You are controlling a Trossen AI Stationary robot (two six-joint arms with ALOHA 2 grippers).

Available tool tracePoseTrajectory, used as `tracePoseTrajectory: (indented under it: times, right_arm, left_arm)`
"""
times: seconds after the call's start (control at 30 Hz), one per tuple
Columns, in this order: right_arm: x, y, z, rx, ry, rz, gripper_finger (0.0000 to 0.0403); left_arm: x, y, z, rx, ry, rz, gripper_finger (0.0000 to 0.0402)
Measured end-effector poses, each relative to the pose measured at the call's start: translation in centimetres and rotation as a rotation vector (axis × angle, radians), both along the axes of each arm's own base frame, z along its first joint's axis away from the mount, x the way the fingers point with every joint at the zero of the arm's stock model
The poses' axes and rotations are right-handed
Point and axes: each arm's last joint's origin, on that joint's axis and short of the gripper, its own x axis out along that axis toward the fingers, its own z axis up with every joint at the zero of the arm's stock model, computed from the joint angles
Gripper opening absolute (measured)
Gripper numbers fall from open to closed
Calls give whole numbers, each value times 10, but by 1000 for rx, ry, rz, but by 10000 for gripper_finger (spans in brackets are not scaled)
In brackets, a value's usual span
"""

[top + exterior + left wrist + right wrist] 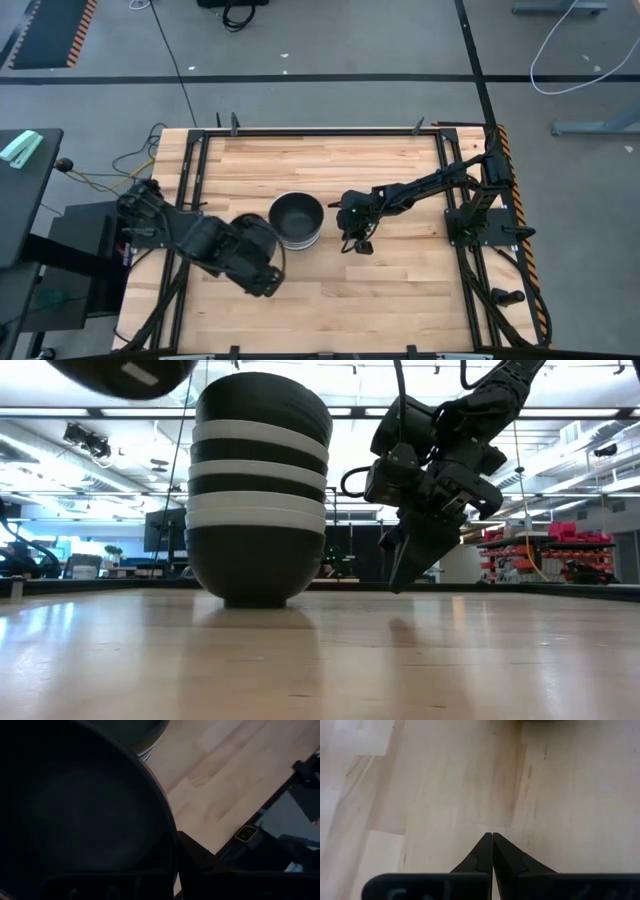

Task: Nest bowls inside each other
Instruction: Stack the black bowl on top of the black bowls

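A stack of several nested black and white bowls [258, 500] stands on its bottom bowl's foot near the table's middle [296, 220]. Its top bowl is black. Just left of the stack, my left gripper [250, 248] is shut on a single black bowl [258, 232]. This bowl hangs high above the table, at the low view's upper edge [130, 375], and fills the left wrist view [75, 815]. To the right of the stack, my right gripper [357, 240] is shut on nothing, its tips [492, 840] pointing down and low over the wood [398, 575]. My left gripper holds the black bowl by its rim [167, 827], one finger inside the bowl and one finger [200, 857] outside its wall. The bowl is lifted clear of the table, higher than the stack's top.
Bare wooden tabletop [330, 160] lies on the far side and the near side of the stack. A black metal frame [190, 170] runs along the table's edges. Cables and floor lie beyond the far edge.
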Motion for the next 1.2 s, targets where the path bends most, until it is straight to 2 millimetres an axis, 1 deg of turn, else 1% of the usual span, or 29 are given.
tracePoseTrajectory:
  times: [0.07, 0.17, 0.27, 0.37, 0.57, 0.7, 0.77, 1.03, 1.2]
  right_arm:
    - [0, 0, 0, -16, -1, -6, 13]
    - [0, -2, 0, -24, -4, -8, 8]
    - [2, -2, 1, -29, -27, -11, 4]
    - [4, -2, 2, -27, -44, -15, 5]
    - [4, -2, 2, -25, -45, -18, 4]
    - [4, -3, 2, -50, -45, -34, 3]
    - [4, -3, 2, -67, -46, -46, 4]
    - [10, -4, 6, -77, -119, -55, 2]
    - [12, -2, 8, -75, -146, -49, 2]
  left_arm:
    - [-6, 3, 7, 30, -38, -14, 12]
    - [-12, 16, 20, 98, -108, -14, 12]
    - [-7, 31, 32, 164, -165, -15, 12]
    - [6, 48, 36, 177, -195, -5, 12]
    - [35, 75, 20, 133, -89, -30, 12]
    - [52, 87, 9, 82, -39, -60, 12]
    - [56, 91, 6, 67, -35, -73, 12]
    - [73, 95, 8, 56, -101, -135, 12]
    - [77, 93, 1, 29, -44, -131, 12]
